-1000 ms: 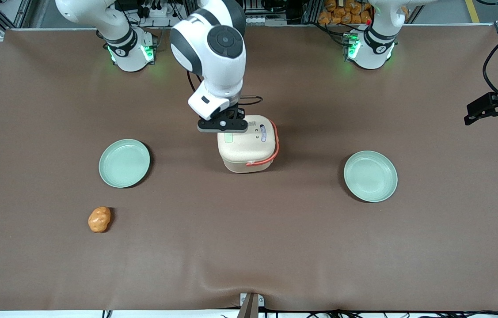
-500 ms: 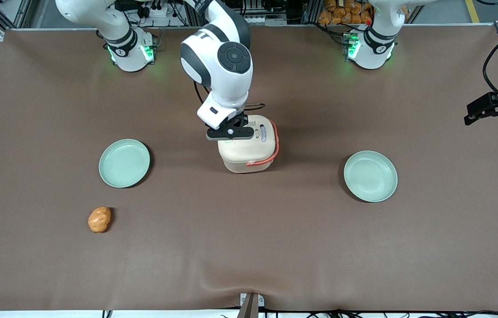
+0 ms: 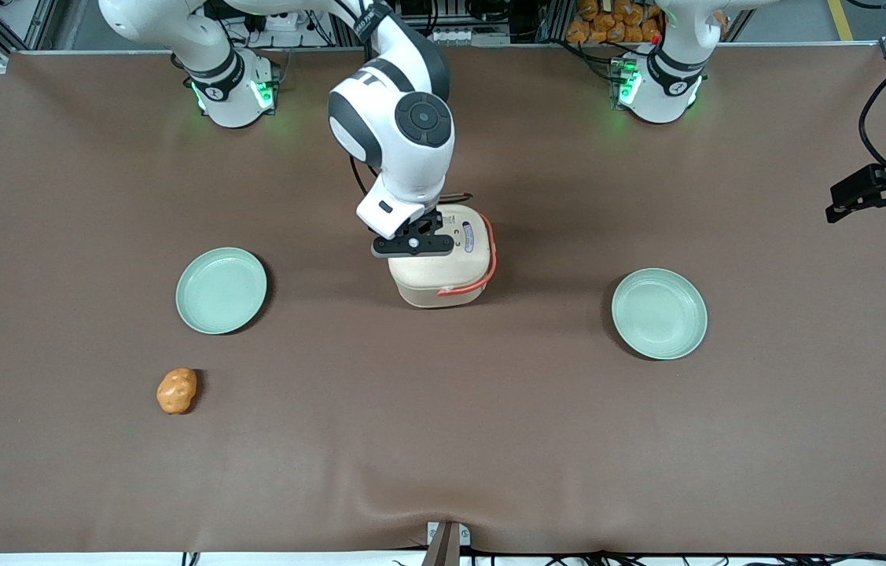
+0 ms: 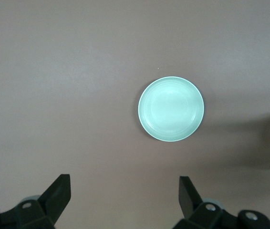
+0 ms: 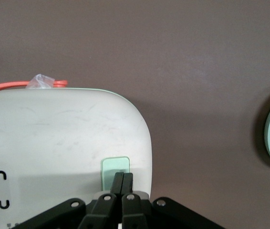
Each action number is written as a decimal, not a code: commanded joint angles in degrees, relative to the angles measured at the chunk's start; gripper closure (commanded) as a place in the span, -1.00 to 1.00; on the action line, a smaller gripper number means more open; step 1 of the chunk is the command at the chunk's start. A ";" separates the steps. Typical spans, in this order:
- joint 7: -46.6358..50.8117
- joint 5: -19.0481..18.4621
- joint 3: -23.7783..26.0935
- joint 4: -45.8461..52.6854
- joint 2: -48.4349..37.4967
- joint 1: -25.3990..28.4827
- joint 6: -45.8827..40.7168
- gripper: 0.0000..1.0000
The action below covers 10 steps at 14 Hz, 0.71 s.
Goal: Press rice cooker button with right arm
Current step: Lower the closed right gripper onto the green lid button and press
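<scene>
Right wrist view shows us our black two-finger hand (image 5: pixel 122 180), pinched shut and empty, having dropped onto the small mint-green button (image 5: pixel 115 168) of the cream rounded-square rice cooker (image 5: pixel 63 143), so we judge the press begun.

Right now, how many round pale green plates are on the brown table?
2. One round pale green plate lies toward the working arm's end, near the orange lumpy object. The other plate lies toward the parked arm's end. The tool, shut, touches the cooker's mint button.
</scene>
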 commanded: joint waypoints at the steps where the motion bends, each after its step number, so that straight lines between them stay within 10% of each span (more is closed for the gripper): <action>1: 0.05 -0.27 -0.01 0.36 1.06 0.46 0.71 1.00; 10: 1.81 -0.80 -0.09 0.80 2.57 1.34 1.42 1.00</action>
